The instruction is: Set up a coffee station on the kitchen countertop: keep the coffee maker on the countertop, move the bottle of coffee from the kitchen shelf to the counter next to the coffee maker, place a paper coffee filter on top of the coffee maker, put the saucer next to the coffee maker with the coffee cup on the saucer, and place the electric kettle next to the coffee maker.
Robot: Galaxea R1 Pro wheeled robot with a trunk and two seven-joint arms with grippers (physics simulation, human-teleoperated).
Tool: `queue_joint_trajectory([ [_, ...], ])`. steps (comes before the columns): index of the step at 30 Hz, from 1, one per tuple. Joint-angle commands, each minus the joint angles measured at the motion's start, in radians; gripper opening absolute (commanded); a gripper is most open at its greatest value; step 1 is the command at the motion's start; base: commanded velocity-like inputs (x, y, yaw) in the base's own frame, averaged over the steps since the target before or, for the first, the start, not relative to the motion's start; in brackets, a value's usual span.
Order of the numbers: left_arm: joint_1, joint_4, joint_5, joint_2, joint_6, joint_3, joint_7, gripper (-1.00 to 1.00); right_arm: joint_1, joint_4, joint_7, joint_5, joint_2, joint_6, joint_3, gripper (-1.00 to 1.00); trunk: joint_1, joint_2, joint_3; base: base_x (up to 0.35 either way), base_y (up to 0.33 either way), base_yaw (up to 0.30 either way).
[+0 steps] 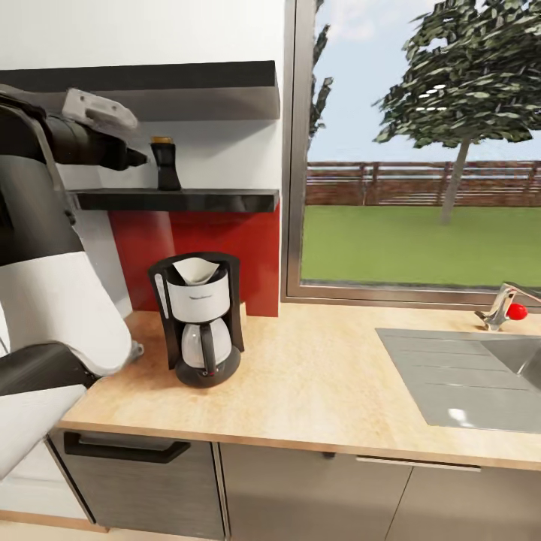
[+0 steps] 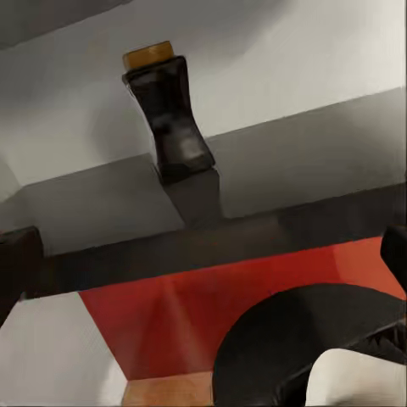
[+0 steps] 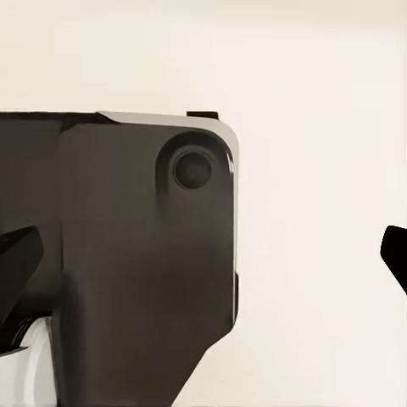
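Your left gripper [image 1: 139, 157] is raised to shelf height, and the bottle of coffee [image 1: 165, 164] stands just ahead of its tip, upright on the lower kitchen shelf [image 1: 176, 199] — near, but with a small gap between them in the head view. In the left wrist view the bottle of coffee [image 2: 168, 113] sits straight ahead of the fingers, dark-bodied with an orange-brown cap, and one fingertip edge [image 2: 17, 254] shows on each side of the frame, well apart; that puts the left jaws wide, with nothing between them. Below your left gripper the coffee maker [image 1: 199, 319] stands on the countertop [image 1: 323, 376], against the red backsplash [image 1: 248, 255], and a white paper coffee filter [image 1: 193, 270] already sits in its top. The sink [image 1: 466, 376] and its faucet [image 1: 503, 304] lie far off to the other side of the counter, under the window [image 1: 421, 150]. Your right wrist view faces a dark panel [image 3: 127, 254] against a pale wall — dark finger edges [image 3: 394, 254] show at the frame's sides, set wide with nothing between them.
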State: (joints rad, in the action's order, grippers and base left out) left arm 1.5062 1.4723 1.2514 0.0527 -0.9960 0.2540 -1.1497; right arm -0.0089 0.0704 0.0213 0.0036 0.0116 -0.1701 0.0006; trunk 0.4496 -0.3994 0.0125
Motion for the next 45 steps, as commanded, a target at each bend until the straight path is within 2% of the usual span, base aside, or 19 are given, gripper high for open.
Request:
queue_joint_trajectory([
  [1,0.042,-0.033,0.006,0.001,-0.010,0.003,0.085,1.00,0.000,-0.004,0.002,0.001,0.003,-0.003,0.001,1.00,0.000,-0.001,-0.001,0.000,0.000,0.000],
  [6,0.111,-0.123,0.006,0.001,-0.012,0.005,0.177,1.00,0.000,-0.008,0.002,0.002,0.005,-0.004,0.001,1.00,0.000,-0.001,-0.001,0.000,0.000,0.000],
  [10,0.139,-0.172,0.005,0.002,-0.012,0.008,0.260,1.00,0.000,-0.021,0.001,0.002,0.006,-0.003,0.001,1.00,0.000,-0.001,-0.001,0.000,0.000,0.000],
  [15,0.132,-0.177,0.005,0.015,-0.012,0.008,0.285,1.00,0.000,-0.035,-0.001,0.002,0.008,-0.003,0.001,1.00,0.000,-0.001,-0.001,0.000,0.000,0.000],
  [18,0.128,-0.177,-0.002,0.020,-0.011,0.008,0.314,1.00,0.000,-0.037,-0.039,0.001,0.009,-0.003,0.001,1.00,0.000,-0.001,-0.001,0.000,0.000,0.000],
  [21,0.124,-0.178,-0.054,0.022,-0.010,0.010,0.347,1.00,0.000,-0.038,-0.137,0.001,0.019,-0.003,0.000,1.00,0.000,-0.001,-0.001,0.000,0.000,0.000],
  [23,0.121,-0.178,-0.116,0.022,-0.009,0.009,0.397,1.00,0.000,-0.038,-0.217,0.000,0.034,-0.002,0.000,1.00,0.000,-0.001,-0.001,0.000,0.000,0.000],
  [24,0.121,-0.178,-0.133,0.022,-0.009,0.009,0.415,1.00,0.000,-0.038,-0.231,0.000,0.038,-0.001,0.000,1.00,0.000,-0.001,-0.001,0.000,0.000,0.000],
  [27,0.107,-0.183,-0.238,0.021,-0.008,0.008,0.533,1.00,0.000,-0.038,-0.270,-0.002,0.048,-0.001,-0.001,1.00,0.000,-0.001,-0.001,0.000,0.000,0.000],
  [28,0.103,-0.185,-0.256,0.021,-0.007,0.008,0.553,1.00,0.000,-0.038,-0.273,-0.002,0.048,-0.001,-0.001,1.00,0.000,-0.001,-0.001,0.000,0.000,0.000],
  [30,0.089,-0.192,-0.324,0.021,-0.001,0.004,0.630,1.00,0.000,-0.037,-0.279,-0.002,0.050,0.000,-0.001,1.00,0.000,-0.001,-0.001,0.000,0.000,0.000],
  [32,0.063,-0.196,-0.418,0.020,0.022,0.001,0.718,1.00,0.000,-0.037,-0.281,-0.003,0.050,0.000,-0.002,1.00,0.000,-0.001,-0.001,0.000,0.000,0.000],
  [36,0.023,-0.190,-0.455,0.019,0.034,-0.002,0.748,1.00,0.000,-0.036,-0.282,-0.004,0.050,0.000,-0.003,1.00,0.000,-0.001,-0.001,0.015,0.000,0.000],
  [45,0.013,-0.188,-0.461,0.016,0.037,-0.004,0.754,1.00,0.000,-0.035,-0.281,-0.004,0.050,0.000,-0.005,1.00,0.000,-0.001,-0.001,0.266,0.000,0.000],
])
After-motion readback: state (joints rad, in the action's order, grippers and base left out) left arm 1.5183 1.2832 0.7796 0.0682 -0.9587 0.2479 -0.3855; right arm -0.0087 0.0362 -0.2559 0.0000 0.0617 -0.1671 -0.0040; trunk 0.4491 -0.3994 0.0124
